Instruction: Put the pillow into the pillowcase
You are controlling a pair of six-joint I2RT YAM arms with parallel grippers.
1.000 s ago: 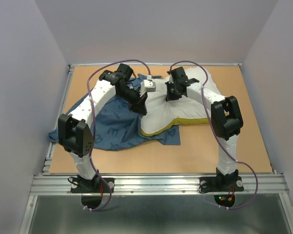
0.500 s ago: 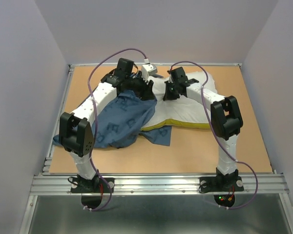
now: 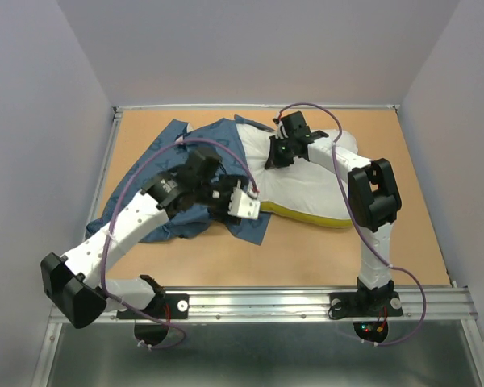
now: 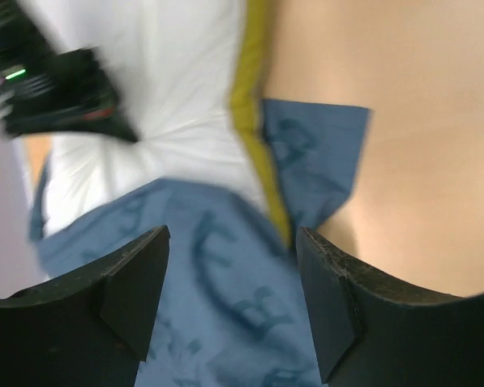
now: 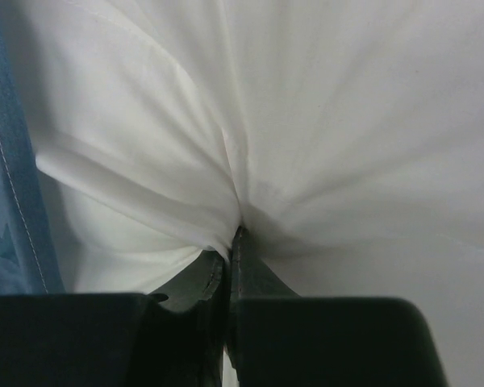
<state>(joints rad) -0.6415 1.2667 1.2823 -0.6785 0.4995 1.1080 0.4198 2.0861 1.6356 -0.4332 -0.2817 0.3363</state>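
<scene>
right gripper (image 5: 230,242) pinching pillow (image 5: 347,121) | pillowcase (image 4: 226,339) under left gripper (image 4: 231,235) (agape)

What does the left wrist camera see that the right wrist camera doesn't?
Only the left wrist view shows the open left gripper, the yellow-green band along the pillow, and bare table. Only the right wrist view shows, close up, the fold of pillow pinched in the shut right gripper. Both show the white pillow and blue pillowcase.
</scene>
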